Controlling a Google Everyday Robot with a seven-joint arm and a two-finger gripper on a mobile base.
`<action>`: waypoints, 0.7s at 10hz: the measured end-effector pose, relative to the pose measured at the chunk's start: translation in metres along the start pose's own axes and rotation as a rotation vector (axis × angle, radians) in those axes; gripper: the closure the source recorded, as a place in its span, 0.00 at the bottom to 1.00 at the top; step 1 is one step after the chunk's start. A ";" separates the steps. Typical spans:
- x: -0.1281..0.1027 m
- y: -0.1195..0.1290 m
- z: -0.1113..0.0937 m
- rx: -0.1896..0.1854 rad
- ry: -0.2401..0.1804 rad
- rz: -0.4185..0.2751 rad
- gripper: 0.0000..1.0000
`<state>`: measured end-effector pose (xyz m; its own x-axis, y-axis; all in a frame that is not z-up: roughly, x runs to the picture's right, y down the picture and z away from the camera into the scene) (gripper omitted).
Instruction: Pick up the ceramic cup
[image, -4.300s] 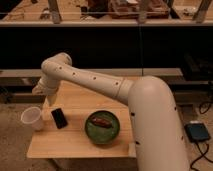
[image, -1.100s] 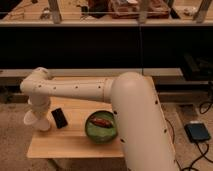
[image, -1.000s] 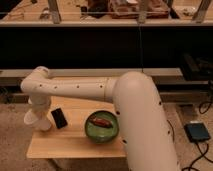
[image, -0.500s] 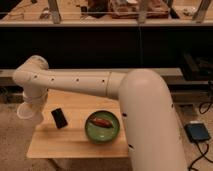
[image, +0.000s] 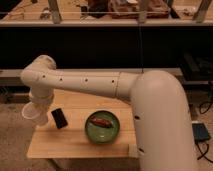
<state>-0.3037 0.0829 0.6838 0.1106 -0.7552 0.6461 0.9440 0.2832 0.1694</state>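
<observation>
Camera view: gripper (image: 35, 106) raised ceramic cup (image: 31, 113) off table (image: 75, 142).

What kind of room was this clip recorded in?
Probably a lab or workshop: long dark benches with clutter behind a small wooden table, cables on the floor at right. The hand, at the table's left edge, holds the ceramic cup lifted, near a green bowl.

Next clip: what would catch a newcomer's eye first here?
The big white robot arm sweeps across the frame from lower right to left. At its end the gripper holds the ceramic cup off the wooden table's left edge. On the table lie a green bowl and a dark phone-like slab.
</observation>
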 end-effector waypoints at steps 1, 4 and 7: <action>-0.002 -0.003 0.000 0.001 -0.002 0.000 1.00; -0.001 -0.002 -0.001 0.001 -0.001 0.003 1.00; -0.002 -0.003 0.000 0.001 -0.002 0.000 1.00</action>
<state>-0.3067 0.0835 0.6816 0.1104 -0.7540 0.6476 0.9435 0.2844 0.1703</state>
